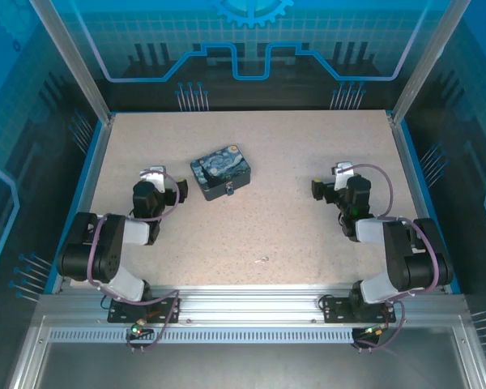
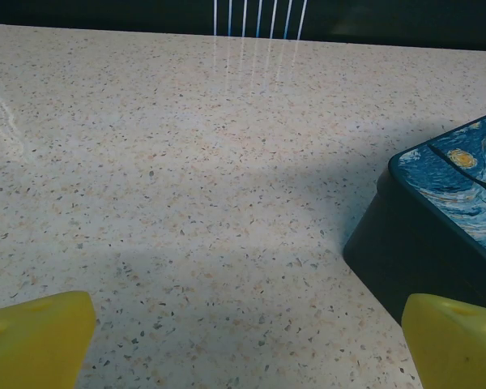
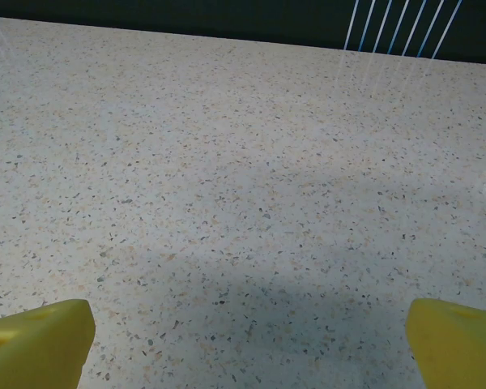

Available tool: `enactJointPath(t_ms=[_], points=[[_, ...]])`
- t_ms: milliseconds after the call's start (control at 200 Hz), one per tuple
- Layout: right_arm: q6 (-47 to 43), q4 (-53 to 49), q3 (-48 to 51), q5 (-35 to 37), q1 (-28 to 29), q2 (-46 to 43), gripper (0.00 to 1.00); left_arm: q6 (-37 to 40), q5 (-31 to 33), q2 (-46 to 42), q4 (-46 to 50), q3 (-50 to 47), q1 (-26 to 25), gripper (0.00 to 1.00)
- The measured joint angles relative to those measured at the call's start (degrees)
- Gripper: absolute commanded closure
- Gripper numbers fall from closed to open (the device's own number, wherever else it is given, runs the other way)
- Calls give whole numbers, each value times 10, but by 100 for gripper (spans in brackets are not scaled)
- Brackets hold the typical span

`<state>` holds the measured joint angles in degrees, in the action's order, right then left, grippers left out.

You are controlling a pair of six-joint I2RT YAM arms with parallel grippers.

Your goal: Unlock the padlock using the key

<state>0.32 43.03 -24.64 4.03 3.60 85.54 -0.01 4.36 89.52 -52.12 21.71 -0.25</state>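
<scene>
Presently padlock rightward of gaping left hand; right hand likewise agape.

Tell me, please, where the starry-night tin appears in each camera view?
Top external: the tin lies left of centre on the speckled table, toward the far side.
Left wrist: the tin's corner enters at the right edge, around mid-height.
Right wrist: the speckled table runs ahead to a dark wall.
Shared landmark: that speckled table surface.
</scene>
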Motion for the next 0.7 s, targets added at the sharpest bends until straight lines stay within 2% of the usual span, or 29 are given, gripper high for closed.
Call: enactJointPath(t_ms=[700], points=[[0,0,0,-7,-3,0,0,0,-13,0,0,0,0,1]])
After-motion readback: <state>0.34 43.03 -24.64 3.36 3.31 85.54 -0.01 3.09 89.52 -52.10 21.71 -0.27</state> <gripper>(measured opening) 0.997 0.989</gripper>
